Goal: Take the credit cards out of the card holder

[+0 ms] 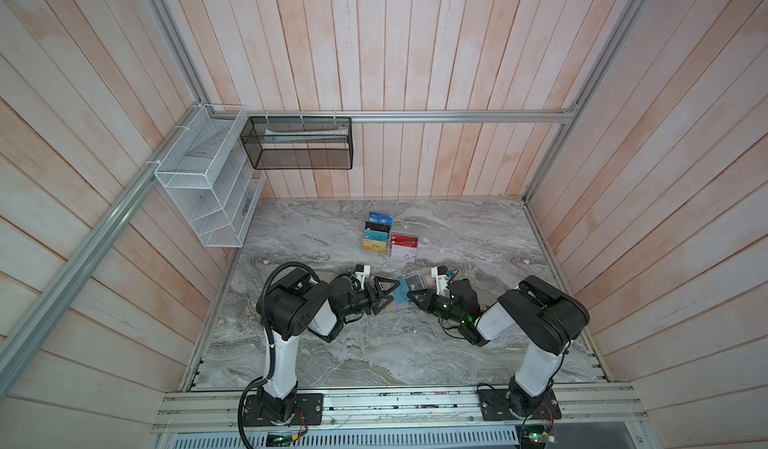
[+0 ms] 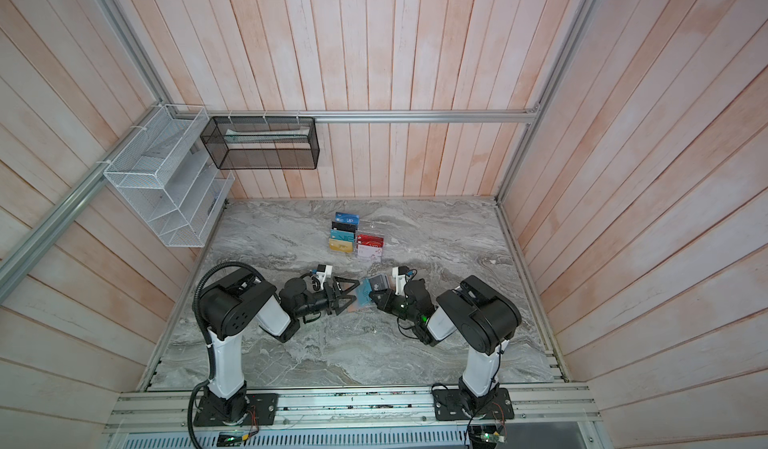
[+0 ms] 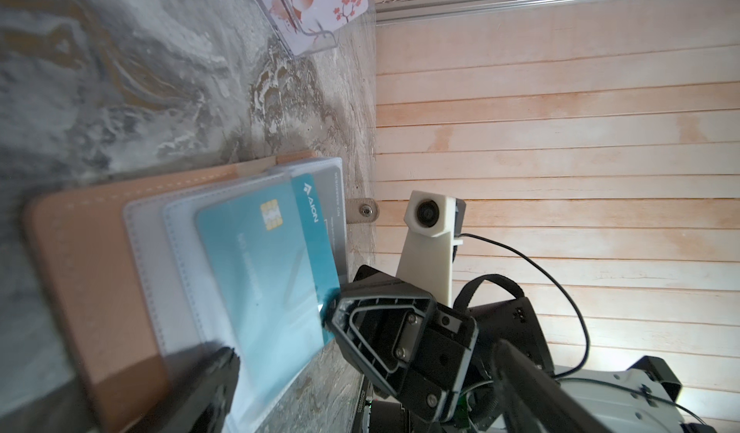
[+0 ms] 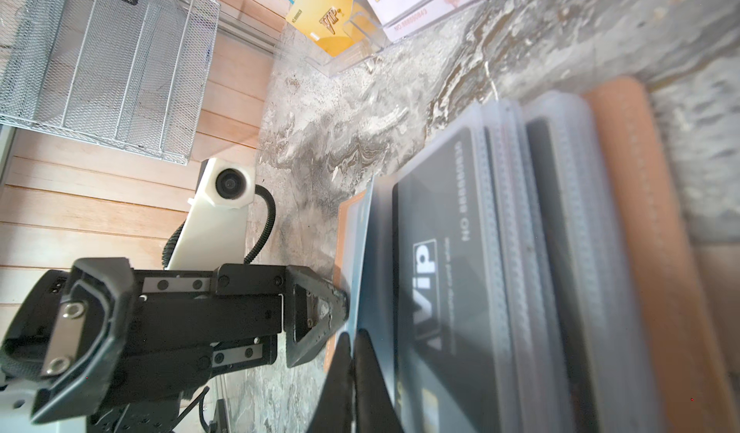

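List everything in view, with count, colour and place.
table: 1, grey marble, under everything
holder: 1, tan, open, mid-table between the grippers
teal card: 1, teal, partly out of a holder sleeve
VIP card: 1, black, in a holder sleeve
stand: 1, clear, behind the holder
stand cards: 6, mixed colours, in the stand
white basket: 1, white wire, left wall
black basket: 1, black mesh, back wall
left gripper: 1, black, open, at the holder
right gripper: 1, black, shut on the teal card

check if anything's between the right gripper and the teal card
Nothing visible does. The right gripper is already shut on the edge of the teal card, which lies in the open holder. The open left gripper is at the holder's other side, not between them.
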